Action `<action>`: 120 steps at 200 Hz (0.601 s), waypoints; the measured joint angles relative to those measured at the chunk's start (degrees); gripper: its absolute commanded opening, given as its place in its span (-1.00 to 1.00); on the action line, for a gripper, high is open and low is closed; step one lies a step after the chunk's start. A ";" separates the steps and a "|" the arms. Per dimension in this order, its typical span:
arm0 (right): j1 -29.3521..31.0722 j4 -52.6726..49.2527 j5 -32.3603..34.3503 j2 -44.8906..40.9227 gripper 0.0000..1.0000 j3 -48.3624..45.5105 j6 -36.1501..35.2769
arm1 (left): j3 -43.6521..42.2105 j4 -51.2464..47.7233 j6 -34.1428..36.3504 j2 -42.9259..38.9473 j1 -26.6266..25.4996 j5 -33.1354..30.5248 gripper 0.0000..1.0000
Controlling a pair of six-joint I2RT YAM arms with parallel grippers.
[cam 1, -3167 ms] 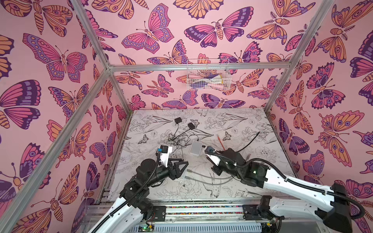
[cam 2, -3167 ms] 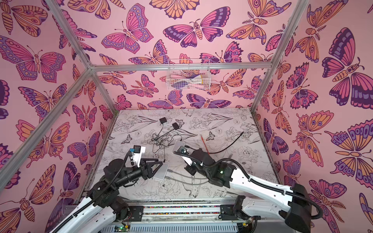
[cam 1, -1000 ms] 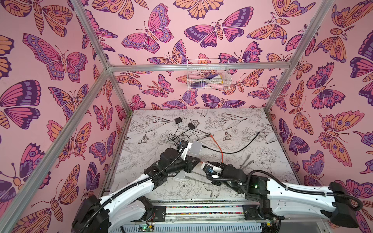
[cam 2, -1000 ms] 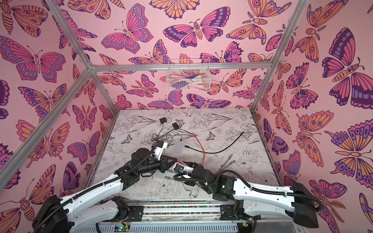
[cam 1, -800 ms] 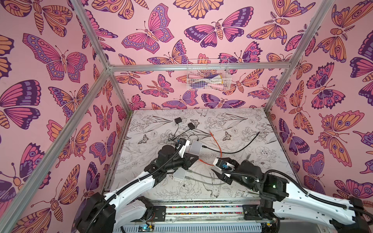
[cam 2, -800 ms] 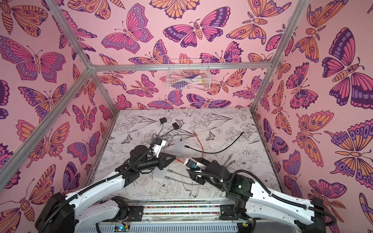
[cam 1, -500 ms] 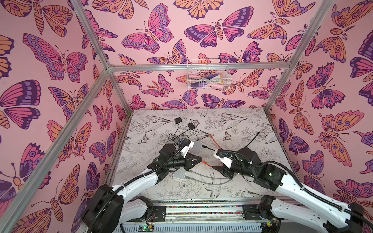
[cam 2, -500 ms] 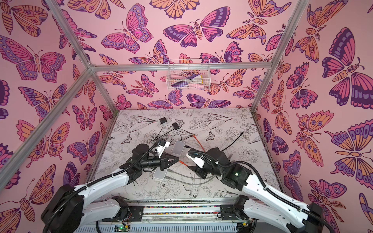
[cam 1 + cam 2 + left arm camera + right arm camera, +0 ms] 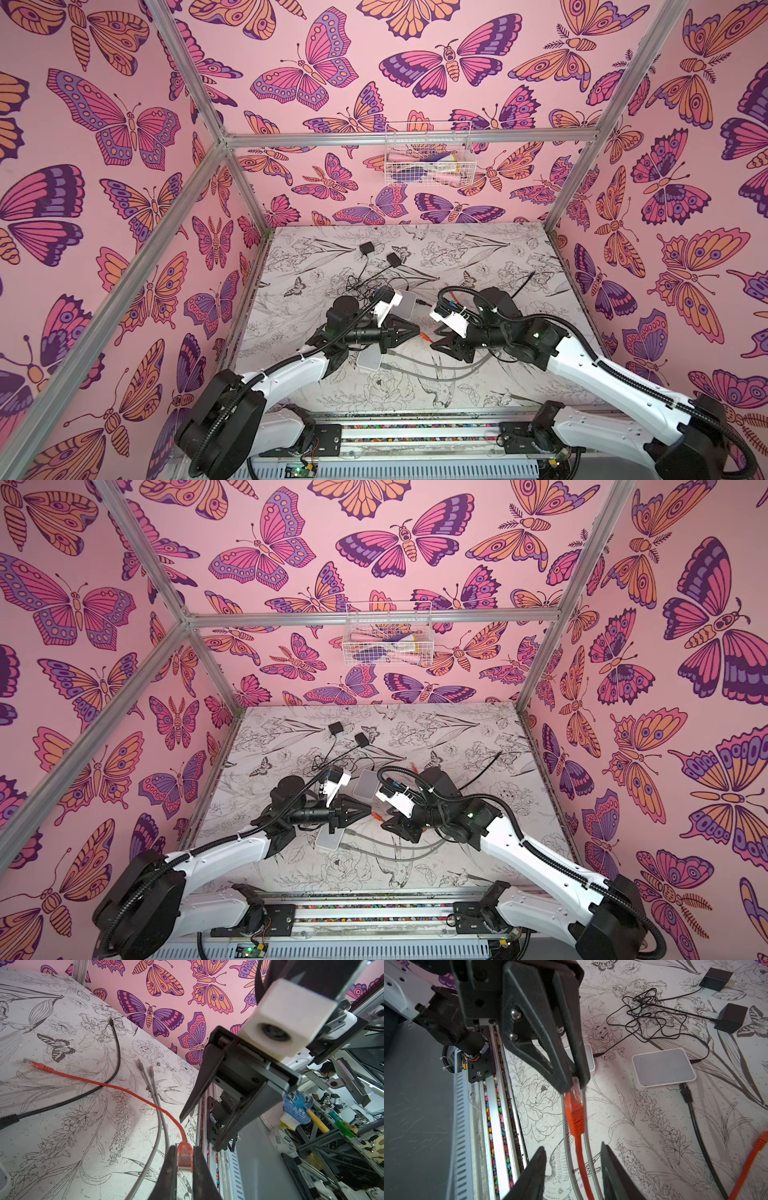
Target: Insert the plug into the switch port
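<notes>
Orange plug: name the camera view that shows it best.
The right wrist view: the orange plug sits at the centre, large and sharp, its tip pinched in the left gripper and the rest of its body exposed. The left wrist view shows it partly hidden between the jaws; both top views show only a tiny orange speck.

Your left gripper (image 9: 417, 335) has its fingers (image 9: 169, 1169) pinched on the orange plug (image 9: 184, 1155). Your right gripper (image 9: 433, 338) faces it tip to tip, just beside that plug, fingers spread apart and gripping nothing. The left wrist is nearly level, the right slants down, and both are well above the table.
</notes>
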 measured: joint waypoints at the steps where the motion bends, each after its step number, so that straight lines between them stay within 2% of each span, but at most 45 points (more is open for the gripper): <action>1: -0.02 0.00 -0.09 0.00 -0.12 0.00 0.00 | 0.00 0.11 0.00 0.04 0.02 0.04 -0.98; 50: -0.07 0.02 -1.44 0.50 -0.13 -0.02 -0.02 | -0.11 5.09 -0.70 1.64 0.66 1.90 -0.97; 120: -0.94 1.64 -1.44 0.94 -0.20 -1.01 -0.07 | -0.92 7.39 -2.01 2.95 1.03 2.75 -0.98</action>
